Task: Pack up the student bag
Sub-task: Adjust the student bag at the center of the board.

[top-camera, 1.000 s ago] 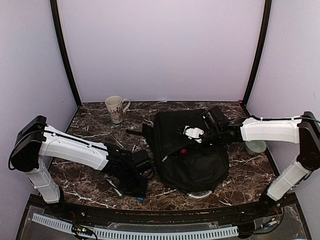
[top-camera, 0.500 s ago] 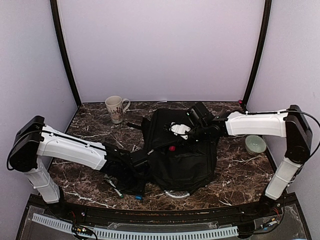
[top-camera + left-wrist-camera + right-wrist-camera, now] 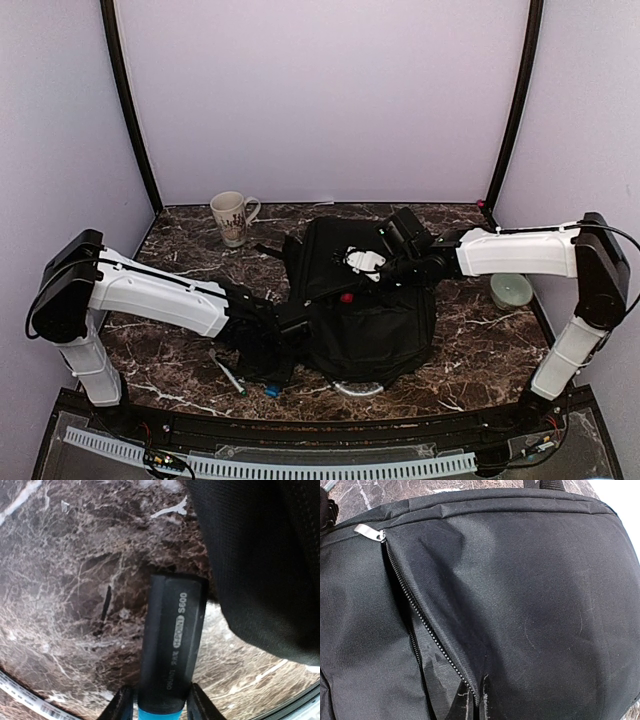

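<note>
Dark marble table (image 3: 180, 250) | backpack (image 3: 375, 325) lies mid-table, zipper (image 3: 415, 625) parted | your left gripper (image 3: 161, 707) clamps a marker (image 3: 172, 645) beside it | your right gripper (image 3: 366, 265) is over the backpack, finger state unclear

The black marker (image 3: 172, 645) in the left hand (image 3: 159, 706) reads "H-POINT S600"; the smaller print beside it is illegible.
</note>
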Controlling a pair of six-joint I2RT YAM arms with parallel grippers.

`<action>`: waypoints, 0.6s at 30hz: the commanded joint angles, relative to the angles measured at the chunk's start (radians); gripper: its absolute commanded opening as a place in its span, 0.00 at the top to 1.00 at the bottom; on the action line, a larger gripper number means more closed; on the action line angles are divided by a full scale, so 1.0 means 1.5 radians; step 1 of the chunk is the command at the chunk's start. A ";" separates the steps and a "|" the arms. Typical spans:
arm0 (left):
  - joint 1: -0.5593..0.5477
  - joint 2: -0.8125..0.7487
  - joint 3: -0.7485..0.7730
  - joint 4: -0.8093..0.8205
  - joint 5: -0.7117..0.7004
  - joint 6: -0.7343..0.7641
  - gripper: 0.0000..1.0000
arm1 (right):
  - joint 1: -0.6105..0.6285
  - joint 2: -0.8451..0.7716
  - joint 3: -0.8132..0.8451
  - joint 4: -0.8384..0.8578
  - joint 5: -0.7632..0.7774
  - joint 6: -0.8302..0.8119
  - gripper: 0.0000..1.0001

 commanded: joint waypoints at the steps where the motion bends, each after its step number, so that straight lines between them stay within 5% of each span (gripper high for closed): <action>1: 0.005 0.031 -0.024 -0.085 -0.058 0.011 0.65 | -0.012 -0.012 0.005 0.032 0.020 0.013 1.00; 13: 0.007 -0.075 0.079 -0.237 -0.122 0.085 0.78 | -0.026 -0.028 0.039 0.001 0.010 0.036 1.00; 18: 0.005 -0.152 0.107 -0.133 -0.067 0.195 0.81 | -0.033 -0.029 0.073 -0.024 -0.001 0.040 1.00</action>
